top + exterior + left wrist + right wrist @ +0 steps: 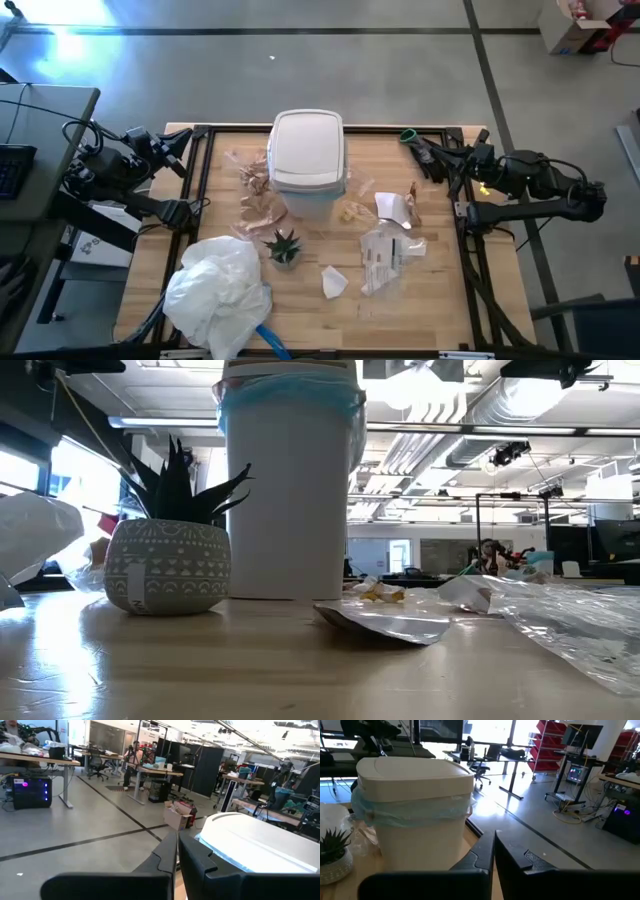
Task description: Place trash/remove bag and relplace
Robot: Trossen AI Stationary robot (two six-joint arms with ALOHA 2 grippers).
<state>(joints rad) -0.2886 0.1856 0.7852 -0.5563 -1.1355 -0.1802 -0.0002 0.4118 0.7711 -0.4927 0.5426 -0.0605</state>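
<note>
The white lidded bin (308, 160) stands at the far middle of the table, with the light-blue bag (410, 811) folded over its rim under the lid. Trash lies around it: crumpled brown paper (258, 198) to its left, clear plastic wrappers (385, 255) and white paper (390, 206) to its right, and a white scrap (333, 282) nearer the front. My left gripper (178, 148) is shut and raised at the far left corner, and my right gripper (418, 150) is shut and raised at the far right corner. Both point toward the bin and hold nothing.
A small green spiky plant in a grey pot (283, 246) stands in front of the bin. A large crumpled white plastic bag (215, 290) lies at the near left corner, with a blue piece (270, 337) at its near edge. A black frame (205, 140) borders the table.
</note>
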